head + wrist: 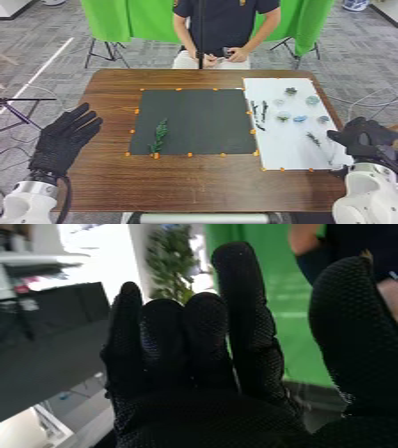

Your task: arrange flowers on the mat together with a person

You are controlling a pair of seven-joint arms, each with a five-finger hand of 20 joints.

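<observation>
So around the bench (200,192) there's a green curtain (111,22) behind, with black stands (111,54) at its feet. The left robot hand (67,135) sits by the bench's left edge, fingers straight and spread. The right robot hand (362,139) is over the right edge, near the white sheet (280,150), and kinda covers that bit of edge. Its fingers are straight too, thumb held apart. There's also a leafy plant (171,261) in the background of the right wrist view.

Edges: orange tape (189,155) dots the borders of the dark mat (200,122) and the sheet. The sheet lies just beside the mat's right side. Brown wood runs wide along the near edge, with a narrower strip left of the mat.

One green sprig (161,131) lies on the mat's left part, leafy and roughly lengthwise. On the sheet: small rosettes (290,91), dark and pale, a bluish flower (300,119), dark wavy twigs (264,111) and a thin sprig (313,138).
</observation>
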